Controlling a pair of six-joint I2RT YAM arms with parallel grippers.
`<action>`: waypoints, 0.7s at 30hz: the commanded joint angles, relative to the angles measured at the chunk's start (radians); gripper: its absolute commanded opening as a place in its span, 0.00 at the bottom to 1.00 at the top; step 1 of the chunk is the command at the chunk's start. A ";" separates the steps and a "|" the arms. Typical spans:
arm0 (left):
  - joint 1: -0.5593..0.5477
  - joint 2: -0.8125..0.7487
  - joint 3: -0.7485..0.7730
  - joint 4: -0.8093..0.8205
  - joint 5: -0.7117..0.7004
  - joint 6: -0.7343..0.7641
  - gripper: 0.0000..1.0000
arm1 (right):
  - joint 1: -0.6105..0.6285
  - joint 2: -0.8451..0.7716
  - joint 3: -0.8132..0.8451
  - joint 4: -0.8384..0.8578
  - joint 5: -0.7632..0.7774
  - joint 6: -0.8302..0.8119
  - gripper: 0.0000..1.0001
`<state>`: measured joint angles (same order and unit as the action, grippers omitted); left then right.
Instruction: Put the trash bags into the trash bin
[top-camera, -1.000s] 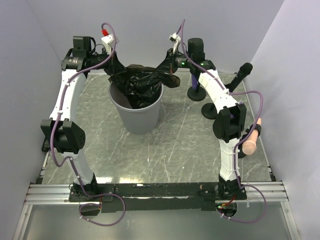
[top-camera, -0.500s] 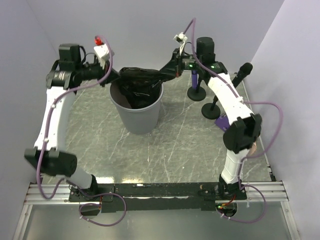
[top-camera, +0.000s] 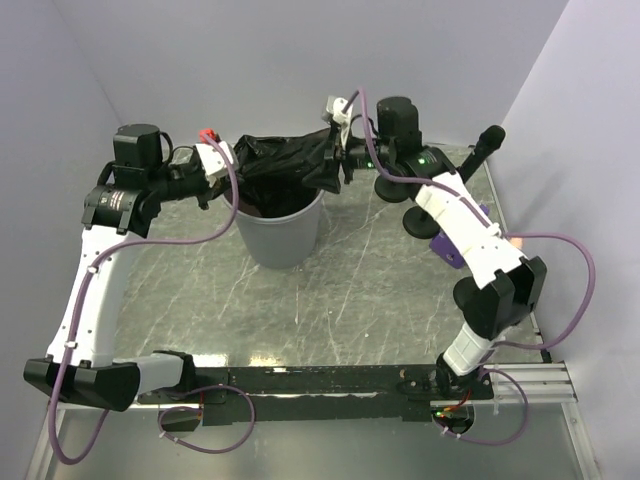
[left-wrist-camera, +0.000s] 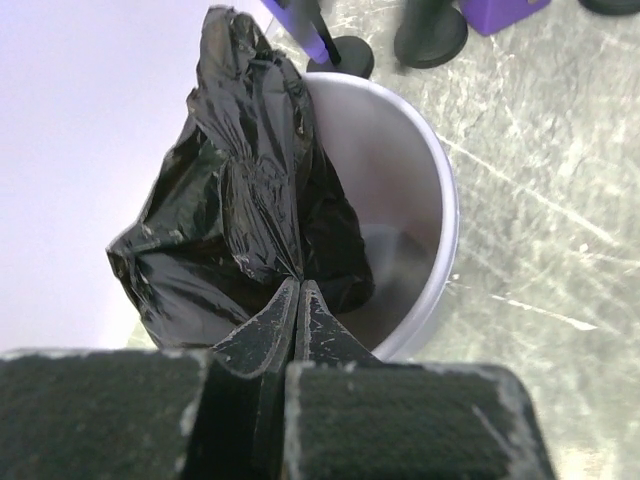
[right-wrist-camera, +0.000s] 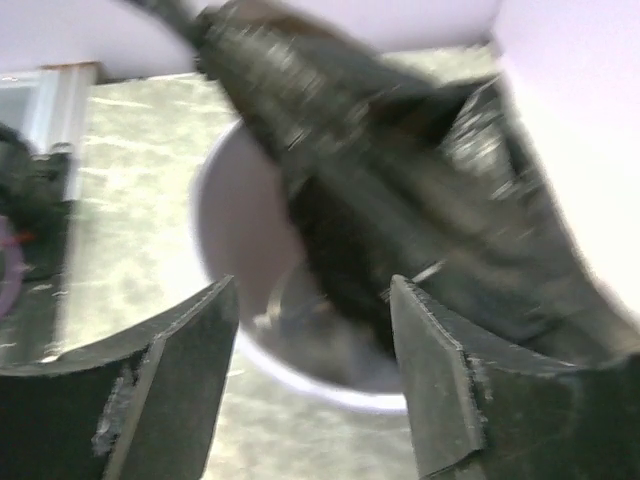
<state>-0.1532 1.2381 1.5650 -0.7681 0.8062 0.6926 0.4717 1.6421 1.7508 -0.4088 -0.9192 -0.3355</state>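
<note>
Marbled counter (top-camera: 360, 280) carries the grey trash bin (top-camera: 280, 238), over whose mouth the black trash bag (top-camera: 285, 172) spans left to right, its left end pinched tight in the left jaws beside the bin's left rim, while the right jaws are opening at the bin's right rim.

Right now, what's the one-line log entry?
left pincer: shut on trash bag | right pincer: open, near bag | bag: partly in trash bin, bunched above rim | task: unfinished
</note>
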 joint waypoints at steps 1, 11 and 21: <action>-0.034 -0.029 0.003 -0.022 -0.010 0.142 0.01 | 0.004 0.082 0.194 0.009 0.028 -0.126 0.71; -0.052 -0.104 -0.048 -0.086 -0.084 0.442 0.01 | 0.054 0.277 0.410 -0.145 0.029 -0.318 0.76; -0.062 -0.181 -0.123 -0.033 -0.111 0.481 0.01 | 0.088 0.377 0.483 -0.124 0.059 -0.379 0.81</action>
<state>-0.2070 1.1015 1.4837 -0.8463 0.7021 1.1114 0.5388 2.0125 2.1620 -0.5556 -0.8555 -0.6453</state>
